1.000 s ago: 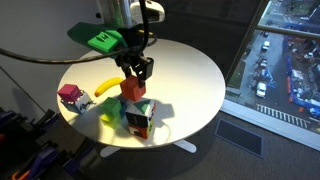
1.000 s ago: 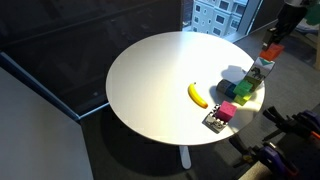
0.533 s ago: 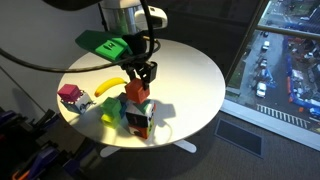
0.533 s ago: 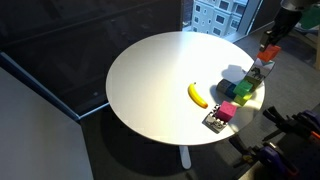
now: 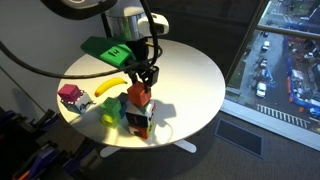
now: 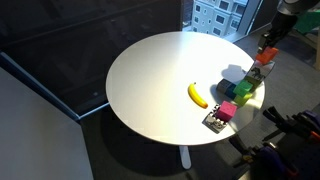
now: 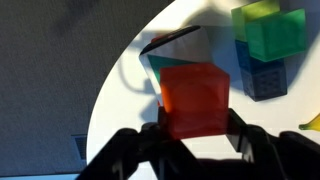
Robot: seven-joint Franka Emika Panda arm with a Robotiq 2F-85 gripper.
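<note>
My gripper point(image 7: 195, 127) is shut on a red block point(image 7: 195, 98), one finger pressed against each side. In an exterior view the gripper point(image 5: 141, 82) holds the red block point(image 5: 138, 95) just over a multi-coloured cube point(image 5: 141, 119) near the table's edge; I cannot tell whether the two touch. The wrist view shows that cube's teal and white top point(image 7: 172, 62) directly under the red block. In an exterior view the gripper point(image 6: 268, 46) and red block point(image 6: 268, 54) hang over the block cluster point(image 6: 246, 86).
A green block point(image 7: 272, 32) sits on a blue one point(image 7: 264, 78) beside the cube. A banana point(image 5: 108, 87) lies on the round white table point(image 5: 190, 70), and a pink toy sits on a black-and-white box. The table edge is close, with a window point(image 5: 285, 50) beyond.
The gripper has come down a little and shifted sideways with the red block, bringing it closer over the multi-coloured cube. Its grip has stayed the same.
</note>
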